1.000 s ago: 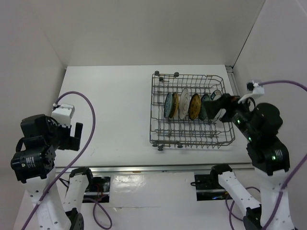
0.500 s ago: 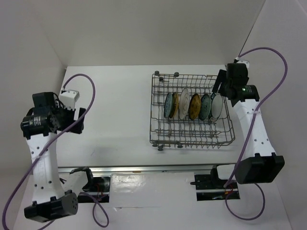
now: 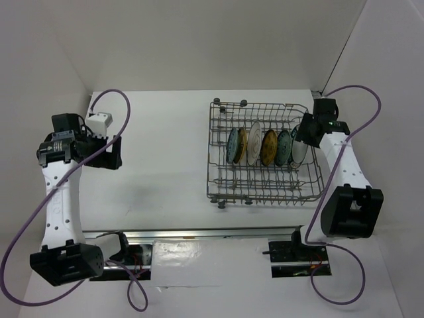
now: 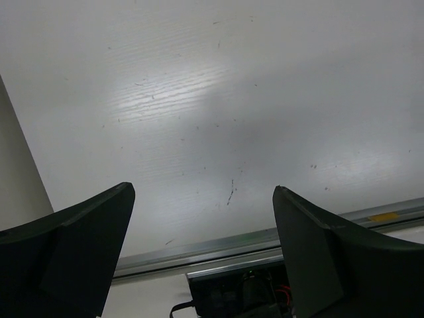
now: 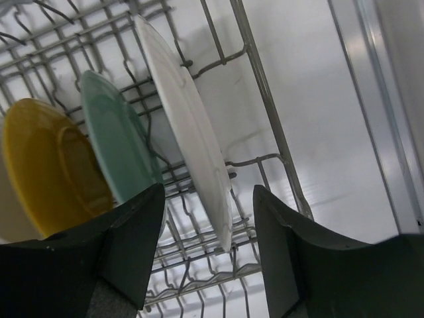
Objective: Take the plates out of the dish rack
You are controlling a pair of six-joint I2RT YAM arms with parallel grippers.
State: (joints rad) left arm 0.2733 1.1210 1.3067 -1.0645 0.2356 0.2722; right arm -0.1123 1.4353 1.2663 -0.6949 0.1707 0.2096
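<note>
The grey wire dish rack [image 3: 265, 196] stands on the right half of the table with several plates upright in a row. From the right they are a white plate [image 3: 299, 152], a teal plate [image 3: 284, 147] and a yellow plate [image 3: 269, 147]. My right gripper [image 3: 306, 130] hangs over the row's right end. In the right wrist view the right gripper [image 5: 209, 218] is open and straddles the white plate [image 5: 189, 119], with a gap on each side. The teal plate [image 5: 116, 132] and yellow plate [image 5: 53, 165] sit to its left. My left gripper [image 3: 109, 154] is open over bare table, far left.
A metal rail [image 3: 212, 233] runs along the table's near edge and shows in the left wrist view as the rail [image 4: 232, 242]. White walls enclose the table at the back and sides. The rack's right wall [image 5: 265, 93] lies close to the table's right edge strip [image 5: 371, 99].
The right arm has reached out and come down over the rightmost white plate, and its jaws have narrowed around it. The left arm has swung out over the left of the table.
</note>
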